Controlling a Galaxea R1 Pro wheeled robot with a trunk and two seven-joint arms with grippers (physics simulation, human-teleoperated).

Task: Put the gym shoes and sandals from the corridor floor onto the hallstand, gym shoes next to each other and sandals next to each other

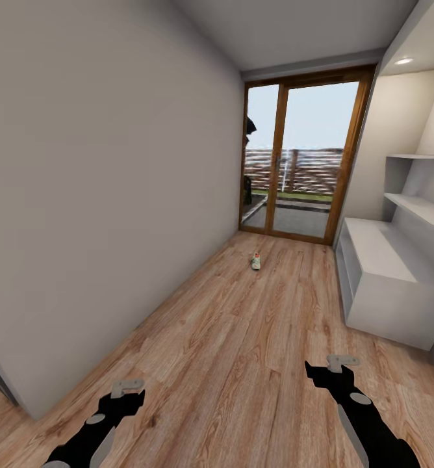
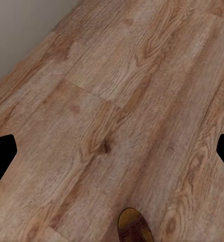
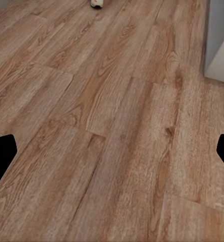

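Corridor floor (image 1: 243,338) is stretching ahead; robot's approaching w/ both arms low. Left gripper (image 1: 127,389) and right gripper (image 1: 342,361) are hanging spread, empty. Gym shoe (image 1: 256,261) is lying at 12 o'clock, hallstand (image 1: 386,273) at 2. Sandal (image 2: 134,227) is sitting under the left wrist. Next, probably: reach down for it.

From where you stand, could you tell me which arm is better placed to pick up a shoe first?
Probably the left: a sandal lies just below the left gripper, while the gym shoe lies far down the corridor.
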